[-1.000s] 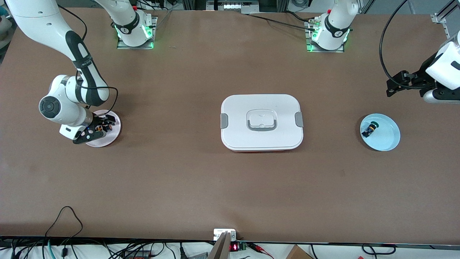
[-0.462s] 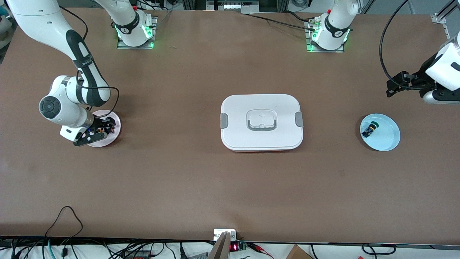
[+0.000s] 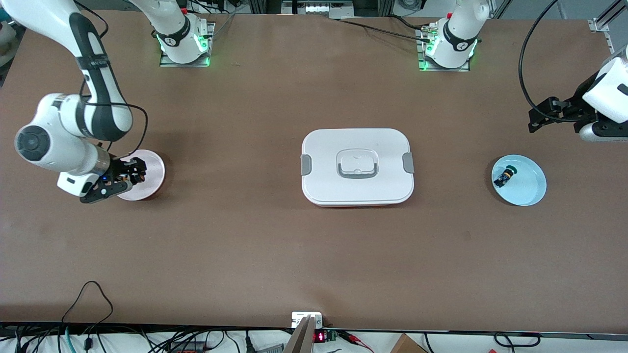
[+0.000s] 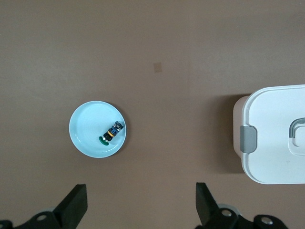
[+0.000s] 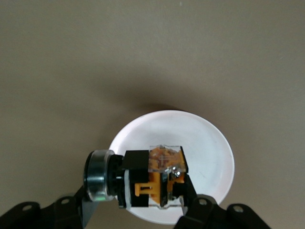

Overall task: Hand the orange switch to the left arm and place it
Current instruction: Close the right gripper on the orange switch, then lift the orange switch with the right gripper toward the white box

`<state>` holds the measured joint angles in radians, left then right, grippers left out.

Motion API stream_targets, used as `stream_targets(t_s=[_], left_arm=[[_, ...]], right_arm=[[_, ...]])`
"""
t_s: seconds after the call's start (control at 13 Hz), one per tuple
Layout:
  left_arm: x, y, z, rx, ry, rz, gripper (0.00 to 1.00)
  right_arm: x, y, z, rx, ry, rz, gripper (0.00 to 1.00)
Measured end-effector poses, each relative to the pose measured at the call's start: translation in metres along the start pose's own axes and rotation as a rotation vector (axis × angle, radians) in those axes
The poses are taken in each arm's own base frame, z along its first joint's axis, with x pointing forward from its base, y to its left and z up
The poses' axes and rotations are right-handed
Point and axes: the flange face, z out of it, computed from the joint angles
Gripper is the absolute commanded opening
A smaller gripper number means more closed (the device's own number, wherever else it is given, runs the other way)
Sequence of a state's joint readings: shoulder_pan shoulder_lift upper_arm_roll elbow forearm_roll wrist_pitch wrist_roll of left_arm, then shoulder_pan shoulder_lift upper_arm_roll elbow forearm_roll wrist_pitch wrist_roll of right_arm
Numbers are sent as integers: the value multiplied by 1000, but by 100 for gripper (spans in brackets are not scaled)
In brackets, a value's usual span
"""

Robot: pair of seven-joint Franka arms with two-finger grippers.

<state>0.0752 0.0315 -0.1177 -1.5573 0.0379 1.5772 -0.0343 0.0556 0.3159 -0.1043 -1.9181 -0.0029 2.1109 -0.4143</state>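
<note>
My right gripper [image 3: 128, 176] is shut on the orange switch [image 5: 155, 183], a blocky orange and black part with a metallic round end, and holds it above the pink plate [image 3: 147, 174] at the right arm's end of the table. In the right wrist view the plate [image 5: 209, 143] lies below the switch, bare. The white lidded box [image 3: 357, 166] with grey clips stands mid-table. My left gripper [image 3: 544, 117] is open and empty, up over the table at the left arm's end, where the arm waits. Its fingers [image 4: 76, 205] frame bare table in the left wrist view.
A light blue plate [image 3: 527, 189] lies near the left arm's end, holding a small blue-black part with a green cap [image 3: 504, 176]; both show in the left wrist view [image 4: 86, 129]. The box's corner [image 4: 271, 133] shows there too. Cables run along the table's front edge.
My right gripper has lifted the orange switch off the pink plate and moved toward the right arm's end of the table. The left arm has not moved.
</note>
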Motion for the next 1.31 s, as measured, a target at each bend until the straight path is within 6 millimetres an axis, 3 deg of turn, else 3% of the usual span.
stream_targets(t_s=[0.23, 0.46, 0.69, 1.08, 1.31], left_arm=[[0, 0, -6, 0, 8, -1, 100], [0, 0, -8, 0, 12, 0, 100], [0, 2, -8, -1, 12, 3, 100], [-1, 8, -9, -46, 11, 6, 100], [0, 7, -9, -63, 12, 1, 100]], right_arm=[[10, -15, -70, 17, 41, -58, 7], [24, -46, -127, 10, 118, -158, 3], [40, -97, -173, -19, 198, -262, 0], [59, -203, -252, 3, 369, -469, 0], [61, -252, -282, 63, 481, -674, 0]])
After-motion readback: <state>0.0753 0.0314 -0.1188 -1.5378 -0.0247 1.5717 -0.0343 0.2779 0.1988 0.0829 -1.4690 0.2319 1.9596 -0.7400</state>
